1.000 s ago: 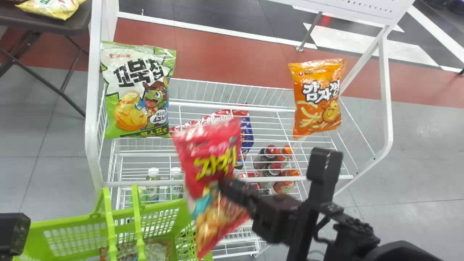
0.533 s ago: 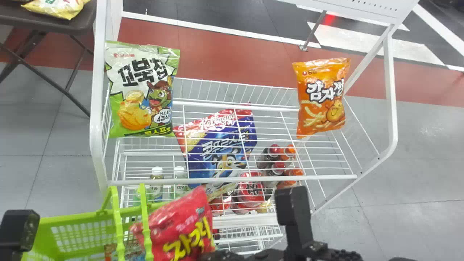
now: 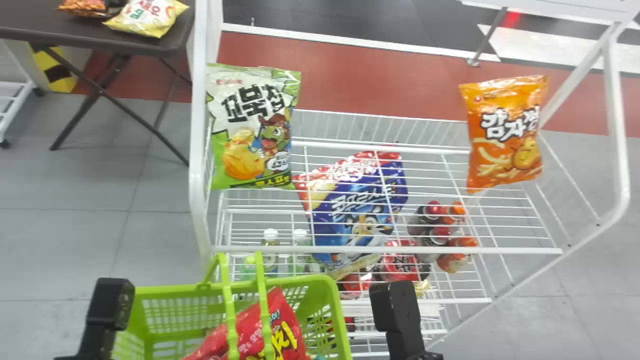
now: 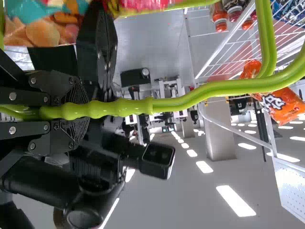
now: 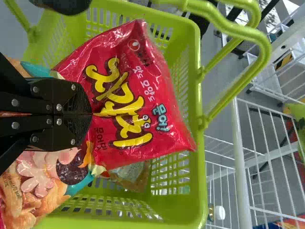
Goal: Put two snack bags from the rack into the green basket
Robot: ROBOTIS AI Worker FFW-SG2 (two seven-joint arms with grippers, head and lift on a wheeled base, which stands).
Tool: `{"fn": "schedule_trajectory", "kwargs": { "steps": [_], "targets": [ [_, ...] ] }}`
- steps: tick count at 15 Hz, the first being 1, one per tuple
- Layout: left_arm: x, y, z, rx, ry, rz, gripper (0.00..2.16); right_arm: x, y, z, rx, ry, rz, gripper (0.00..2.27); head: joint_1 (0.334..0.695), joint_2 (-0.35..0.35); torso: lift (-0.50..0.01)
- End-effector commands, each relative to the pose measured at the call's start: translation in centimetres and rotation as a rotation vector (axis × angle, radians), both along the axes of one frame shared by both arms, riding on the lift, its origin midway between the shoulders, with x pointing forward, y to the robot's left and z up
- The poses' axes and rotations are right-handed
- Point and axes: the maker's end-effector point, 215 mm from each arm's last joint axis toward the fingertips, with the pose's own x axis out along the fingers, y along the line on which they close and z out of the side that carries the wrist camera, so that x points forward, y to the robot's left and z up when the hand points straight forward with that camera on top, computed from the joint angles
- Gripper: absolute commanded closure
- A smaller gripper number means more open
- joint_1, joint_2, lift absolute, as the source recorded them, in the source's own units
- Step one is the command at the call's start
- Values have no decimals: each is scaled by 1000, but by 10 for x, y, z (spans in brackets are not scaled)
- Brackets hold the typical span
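Note:
At the bottom of the head view, my left gripper's black wrist (image 3: 111, 305) stands left of the green basket (image 3: 332, 300), my right gripper's wrist (image 3: 397, 310) right of it. The left wrist view has my left gripper (image 4: 81, 109) shut on the basket's green handle (image 4: 181, 101). In the right wrist view my right gripper (image 5: 86, 113) is shut on the middle of the red snack bag (image 5: 119, 90), which lies across the basket's opening (image 5: 194, 95). Below it in the basket sits another bag (image 5: 131, 177). On the rack (image 3: 390, 248) are a green-white bag (image 3: 255, 130) and an orange bag (image 3: 505, 132).
A blue and red bag (image 3: 350, 205) and several bottles (image 3: 440, 225) show behind the rack's wires, close beyond the basket. At the back left is a dark table (image 3: 165, 42) with a yellow bag (image 3: 147, 17). The rack's white side frame (image 3: 199, 150) rises behind the basket.
The red bag, held by my right gripper, has come down and left from before the rack to the basket. The head view has swung left, so rack and basket appear farther right.

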Motion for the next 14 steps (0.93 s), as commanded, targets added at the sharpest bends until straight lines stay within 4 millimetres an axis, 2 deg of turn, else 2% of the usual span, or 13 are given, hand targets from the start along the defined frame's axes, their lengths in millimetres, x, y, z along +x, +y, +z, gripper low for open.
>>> {"fn": "schedule_trajectory", "kwargs": {
  "steps": [1,3,6,8,10,11,12,13,14],
  "targets": [
    [-1,-1,2,-1,-6,-4,1268,11,10,-25,18,19,-12,2243,695,-142,-4],
    [-3,-2,3,-3,-7,-6,1268,31,15,-33,26,-23,-43,2243,695,-119,-4],
    [-5,-3,4,-3,-8,-9,1268,40,20,-47,19,-22,-40,2243,695,-94,-4],
    [-6,-3,4,-3,-7,-9,1268,33,20,-65,-1,27,-14,2240,695,-80,-4],
    [-7,-4,4,-4,-6,-12,1268,11,14,-81,-31,118,25,2226,695,-76,-4],
    [-7,-5,4,-4,-8,-14,1268,8,12,-80,-24,119,19,2064,695,-79,-4],
    [-7,-4,4,-2,-8,-13,1268,10,8,-71,-16,98,5,1720,695,-87,-4],
    [-6,-5,4,-3,-9,-14,1268,12,2,-57,-3,72,-13,819,695,-107,-4],
    [-6,-5,5,-3,-11,-14,1268,16,-5,-43,7,43,-32,29,695,-116,-4]
  ]
}}
